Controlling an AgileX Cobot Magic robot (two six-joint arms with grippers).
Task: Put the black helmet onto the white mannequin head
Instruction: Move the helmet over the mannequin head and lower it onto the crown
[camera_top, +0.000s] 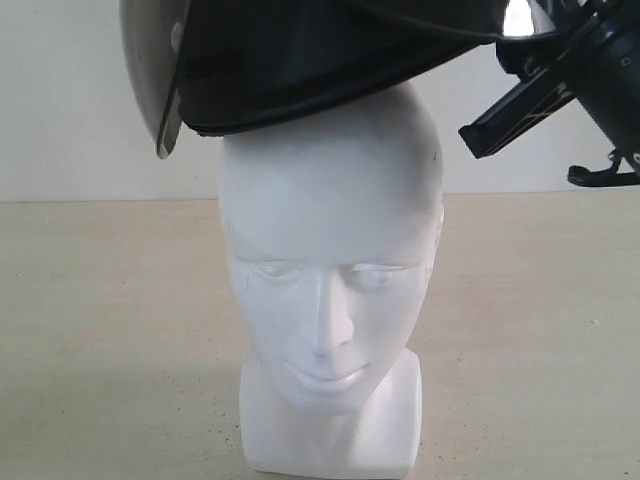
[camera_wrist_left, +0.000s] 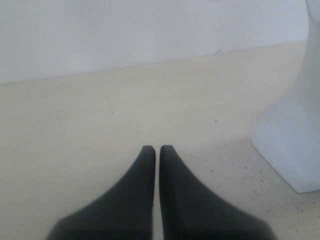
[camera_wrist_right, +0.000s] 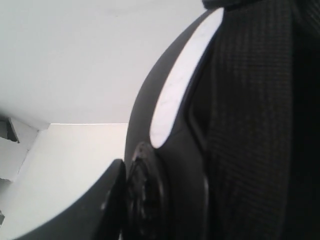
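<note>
The left gripper (camera_wrist_left: 157, 150) is hanging low beside the white mannequin head (camera_top: 330, 230), fingers pressed together and empty. The black helmet (camera_top: 300, 60) is perching tilted on its crown, not yet seated. Whether the right gripper (camera_top: 490, 120) is gripping the rim, I cannot tell.

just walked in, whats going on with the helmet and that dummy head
The black helmet rests tilted on the crown of the white mannequin head, visor side lower, and is not yet pulled down over it. The right gripper is at the helmet's raised rim; whether it is gripping the rim cannot be told. The left gripper is shut and empty, low over the table beside the head's neck base.
</note>
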